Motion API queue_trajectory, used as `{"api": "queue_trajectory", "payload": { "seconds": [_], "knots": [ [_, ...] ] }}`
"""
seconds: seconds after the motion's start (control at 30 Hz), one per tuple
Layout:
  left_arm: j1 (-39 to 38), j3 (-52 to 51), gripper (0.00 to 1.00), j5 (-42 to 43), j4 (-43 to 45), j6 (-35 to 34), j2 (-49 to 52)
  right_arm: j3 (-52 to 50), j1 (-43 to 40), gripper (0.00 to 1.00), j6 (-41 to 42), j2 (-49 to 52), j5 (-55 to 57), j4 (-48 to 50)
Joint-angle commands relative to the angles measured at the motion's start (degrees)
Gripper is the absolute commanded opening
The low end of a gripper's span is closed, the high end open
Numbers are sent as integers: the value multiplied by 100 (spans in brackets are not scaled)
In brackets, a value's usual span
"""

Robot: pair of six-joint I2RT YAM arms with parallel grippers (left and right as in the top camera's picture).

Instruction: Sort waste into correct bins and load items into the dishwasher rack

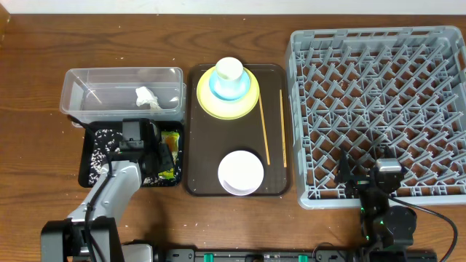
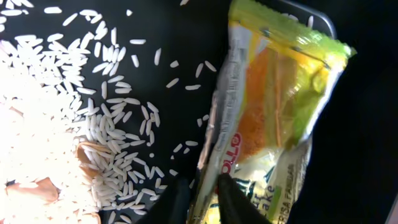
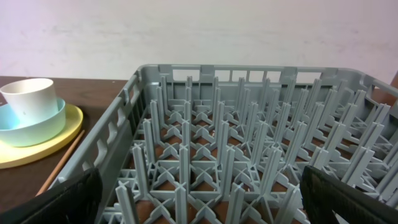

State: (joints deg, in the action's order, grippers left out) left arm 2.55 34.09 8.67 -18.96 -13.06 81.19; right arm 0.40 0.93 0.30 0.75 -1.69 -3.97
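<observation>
My left gripper is down in the glossy black tray, shut on the edge of the green-and-orange snack wrapper, which lies at the tray's right side. Loose white rice covers the tray's left part. The crumpled white tissue lies in the clear tub. The white cup sits in the light blue bowl on the yellow-green plate. The white bowl and two chopsticks lie nearby. My right gripper is open and empty at the grey rack's near edge.
The dishes and chopsticks rest on a dark brown serving tray between the bins and the rack. The right wrist view shows the rack's upright pegs ahead and the cup to the left. Wooden table all round.
</observation>
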Motion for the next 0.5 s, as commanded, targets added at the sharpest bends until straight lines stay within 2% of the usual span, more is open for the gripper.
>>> {"api": "queue_trajectory", "payload": {
  "seconds": [0.0, 0.07, 0.2, 0.47],
  "knots": [
    [11, -55, 12, -9, 24, -249, 48, -9, 7, 99, -79, 0, -7, -15],
    [13, -52, 6, -9, 26, -249, 39, -9, 7, 99, -79, 2, -7, -17],
    [13, -50, 6, -9, 22, -273, -44, -9, 7, 99, -79, 2, -7, -15],
    [13, -20, 6, -7, -52, -1102, -815, -9, 7, 99, -79, 2, -7, -17]
  ]
}}
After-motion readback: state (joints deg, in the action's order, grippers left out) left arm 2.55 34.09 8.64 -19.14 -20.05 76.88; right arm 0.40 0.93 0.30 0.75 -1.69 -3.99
